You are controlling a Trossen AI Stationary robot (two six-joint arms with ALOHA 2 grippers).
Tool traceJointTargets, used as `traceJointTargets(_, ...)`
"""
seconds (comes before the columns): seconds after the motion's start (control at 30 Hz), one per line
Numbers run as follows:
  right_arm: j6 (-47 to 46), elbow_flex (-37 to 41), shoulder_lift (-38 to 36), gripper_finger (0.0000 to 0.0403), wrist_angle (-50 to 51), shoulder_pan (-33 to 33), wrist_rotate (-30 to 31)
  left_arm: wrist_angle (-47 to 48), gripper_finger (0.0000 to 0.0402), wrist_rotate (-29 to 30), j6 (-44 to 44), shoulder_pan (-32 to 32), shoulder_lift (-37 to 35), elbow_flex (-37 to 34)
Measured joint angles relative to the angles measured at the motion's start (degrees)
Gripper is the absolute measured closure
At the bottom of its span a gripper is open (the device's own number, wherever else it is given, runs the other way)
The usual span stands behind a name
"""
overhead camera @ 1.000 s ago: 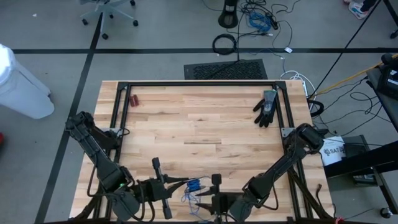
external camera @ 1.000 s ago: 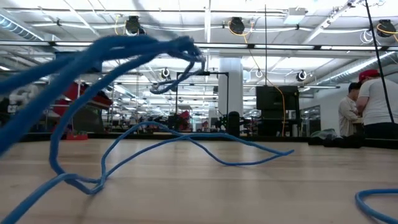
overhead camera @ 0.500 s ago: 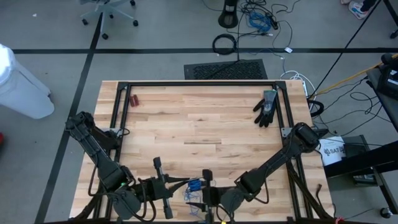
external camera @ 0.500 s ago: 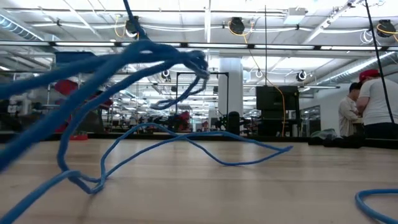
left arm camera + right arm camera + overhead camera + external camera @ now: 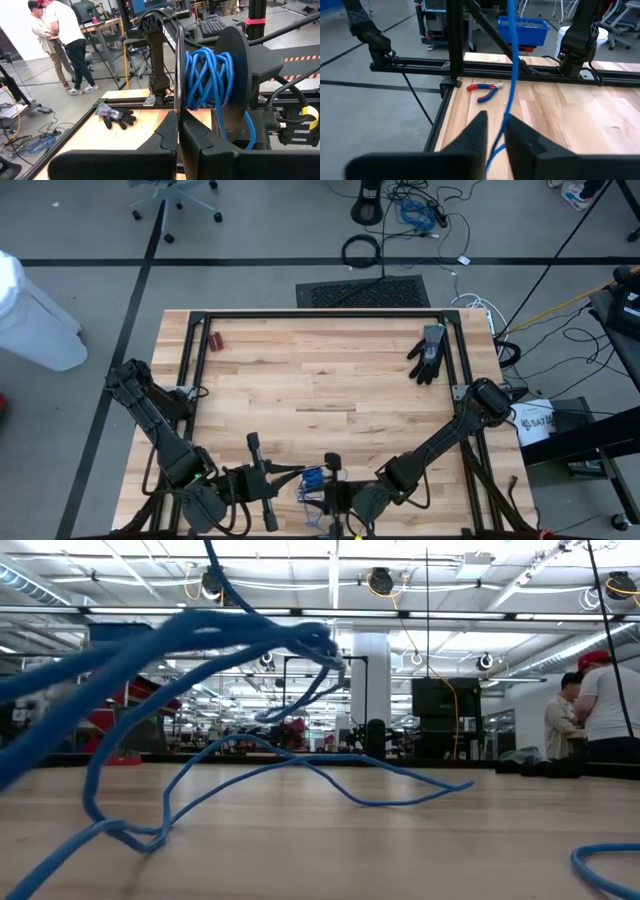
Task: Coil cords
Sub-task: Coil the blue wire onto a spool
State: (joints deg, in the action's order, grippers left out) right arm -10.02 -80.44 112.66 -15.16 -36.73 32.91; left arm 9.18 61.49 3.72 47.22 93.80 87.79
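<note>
Reaching in from both near corners, my two arms meet at the near edge of the counter (image 5: 320, 370). My left hand (image 5: 179, 131) has its fingers shut on the thin rim of a spool. My right hand (image 5: 495, 131) has its fingers nearly closed around a strand of the cord (image 5: 512, 65), though I cannot tell if they truly pinch it. That strand runs straight up from the fingers. Most of the cord (image 5: 209, 79) is wound in loops around the dark spool (image 5: 235, 75) just ahead of my left hand. In the low view loose loops (image 5: 330, 772) trail across the counter, blurred up close. A black glove (image 5: 428, 354) lies near the far right corner
</note>
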Motion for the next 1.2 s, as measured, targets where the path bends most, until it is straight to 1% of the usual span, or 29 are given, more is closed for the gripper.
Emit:
traceJointTargets(0.07, 0.3, 0.0, 0.0, 0.0385, 0.4, 0.0, 0.0, 0.5, 0.0395, 0.0, 0.0, 0.0, 0.0, 0.0)
traceJointTargets(0.13, 0.2, 0.0, -0.2, 0.0397, 1.7, -0.1, 0.0, 0.6, 0.0395, 0.0, 0.0, 0.1, 0.0, 0.0)
traceJointTargets(0.4, -6.2, 0.0, -3.0, 0.0400, 10.3, -0.9, 1.3, 1.1, 0.0395, 0.0, 0.0, 1.3, 0.0, 0.0)
traceJointTargets(0.57, -16.0, 0.0, -6.4, 0.0401, 22.1, -2.1, 5.1, 2.7, 0.0395, 0.0, 0.0, 2.1, 0.0, 0.0)
traceJointTargets(0.63, -18.9, 0.0, -7.8, 0.0401, 26.7, -2.7, 7.7, 2.8, 0.0395, 0.0, 0.3, 2.4, 0.0, 0.0)
traceJointTargets(0.73, -20.5, 0.0, -9.5, 0.0402, 30.4, -3.6, 10.9, 2.3, 0.0395, 0.0, 0.3, 2.4, -0.1, 0.0)
traceJointTargets(0.83, -20.8, 0.0, -10.8, 0.0402, 32.0, -4.2, 13.1, 2.1, 0.0395, 0.0, 0.3, 2.3, -0.1, 0.0)
traceJointTargets(1.2, -28.1, 0.0, -15.8, 0.0403, 42.0, -7.0, 19.5, 2.0, 0.0395, -6.8, 0.4, 2.3, -0.1, 0.0)
